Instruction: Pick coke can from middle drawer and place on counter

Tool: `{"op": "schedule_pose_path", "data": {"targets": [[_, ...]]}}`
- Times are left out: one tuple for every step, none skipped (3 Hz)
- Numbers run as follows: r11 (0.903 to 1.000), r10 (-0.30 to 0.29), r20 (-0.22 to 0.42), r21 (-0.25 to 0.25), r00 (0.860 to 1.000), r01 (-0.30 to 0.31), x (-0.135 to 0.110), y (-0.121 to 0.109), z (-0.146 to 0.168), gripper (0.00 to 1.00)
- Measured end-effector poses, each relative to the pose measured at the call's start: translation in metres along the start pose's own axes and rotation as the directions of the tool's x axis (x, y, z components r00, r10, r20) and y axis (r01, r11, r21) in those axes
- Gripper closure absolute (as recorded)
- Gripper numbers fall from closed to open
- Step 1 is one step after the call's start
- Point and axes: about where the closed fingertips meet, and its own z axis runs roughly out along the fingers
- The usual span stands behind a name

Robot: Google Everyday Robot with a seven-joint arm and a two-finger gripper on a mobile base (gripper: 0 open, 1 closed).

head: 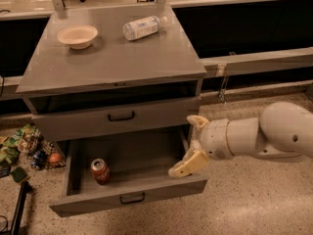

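Observation:
The coke can (100, 171), red with a silver top, stands upright at the left of the open middle drawer (142, 160). The drawer is pulled out, with a black loop handle at its front. My gripper (190, 145) is open at the drawer's right end, over its right wall. One finger points up near the drawer above and the other points down over the drawer floor. It holds nothing and is well right of the can. The counter (112, 58) is the grey cabinet top above.
A cream bowl (77, 36) and a clear plastic bottle (142, 27) lying on its side sit at the back of the counter. Colourful litter (24, 146) lies on the floor left of the cabinet. A long grey ledge (259, 60) runs to the right.

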Motion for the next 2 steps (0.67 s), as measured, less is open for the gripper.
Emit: {"op": "schedule_pose_path", "data": {"targets": [[0.9995,-0.018,0.056,-0.025,0.998,0.020,0.019,-0.003,0.044,0.00],[0.9982,0.012,0.116,-0.059,0.993,-0.005,0.035,-0.001,0.088,0.00]]}}
